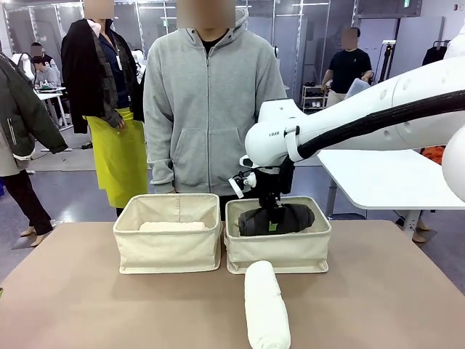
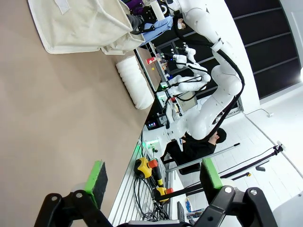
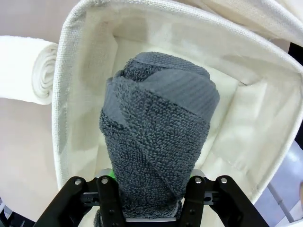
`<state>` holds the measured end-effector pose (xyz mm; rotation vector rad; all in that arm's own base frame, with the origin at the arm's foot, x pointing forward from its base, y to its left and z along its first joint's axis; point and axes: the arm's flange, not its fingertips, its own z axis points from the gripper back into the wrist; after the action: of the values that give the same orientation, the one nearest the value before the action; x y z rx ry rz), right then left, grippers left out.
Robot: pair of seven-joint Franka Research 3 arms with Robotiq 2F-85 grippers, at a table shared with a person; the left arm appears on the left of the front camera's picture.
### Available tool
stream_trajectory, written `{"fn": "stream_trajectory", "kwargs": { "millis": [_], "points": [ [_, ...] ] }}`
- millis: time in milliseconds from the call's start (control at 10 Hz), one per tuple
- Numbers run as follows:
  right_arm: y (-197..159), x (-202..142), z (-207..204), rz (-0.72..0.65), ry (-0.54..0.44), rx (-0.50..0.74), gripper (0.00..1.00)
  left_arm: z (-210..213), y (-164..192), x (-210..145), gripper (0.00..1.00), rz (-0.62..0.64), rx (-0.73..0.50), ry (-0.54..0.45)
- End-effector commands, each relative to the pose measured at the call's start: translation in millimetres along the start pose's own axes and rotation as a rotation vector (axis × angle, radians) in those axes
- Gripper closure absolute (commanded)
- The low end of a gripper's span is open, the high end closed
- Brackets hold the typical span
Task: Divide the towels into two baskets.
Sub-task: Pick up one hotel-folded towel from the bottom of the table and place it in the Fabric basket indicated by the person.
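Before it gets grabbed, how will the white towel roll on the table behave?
The white towel roll looks soft, so it would likely squash and sag when lifted. A cylinder on the flat table, it may roll if pushed sideways.

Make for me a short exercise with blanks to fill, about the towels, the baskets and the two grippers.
1. The towel between the fingers of the right gripper is dark ____.
2. That towel is in the basket on the robot's ____ side.
3. The white towel lies on the ____, in front of that basket.
4. The left gripper has its jaws ____, with nothing between them.
Missing words: grey; right; table; open.
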<state>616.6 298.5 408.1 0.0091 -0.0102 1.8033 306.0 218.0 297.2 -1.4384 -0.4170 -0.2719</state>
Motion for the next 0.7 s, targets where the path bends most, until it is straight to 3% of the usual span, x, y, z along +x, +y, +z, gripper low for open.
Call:
{"fn": "stream_trajectory", "kwargs": {
  "millis": [0, 300, 600],
  "points": [
    [0.9, 2.4, -2.2, -0.029, -0.019, 0.011, 0.51, 1.6, -4.6, -1.3, 0.00, -0.008, 0.003, -0.003],
    [6.1, 2.8, -5.4, -0.050, -0.032, 0.003, 0.00, 1.6, -4.6, -1.3, 0.00, -0.008, 0.003, -0.003],
    [15.3, 2.0, 2.9, -0.079, -0.039, -0.019, 0.00, 1.6, -4.6, -1.3, 0.00, -0.008, 0.003, -0.003]
  ]
}}
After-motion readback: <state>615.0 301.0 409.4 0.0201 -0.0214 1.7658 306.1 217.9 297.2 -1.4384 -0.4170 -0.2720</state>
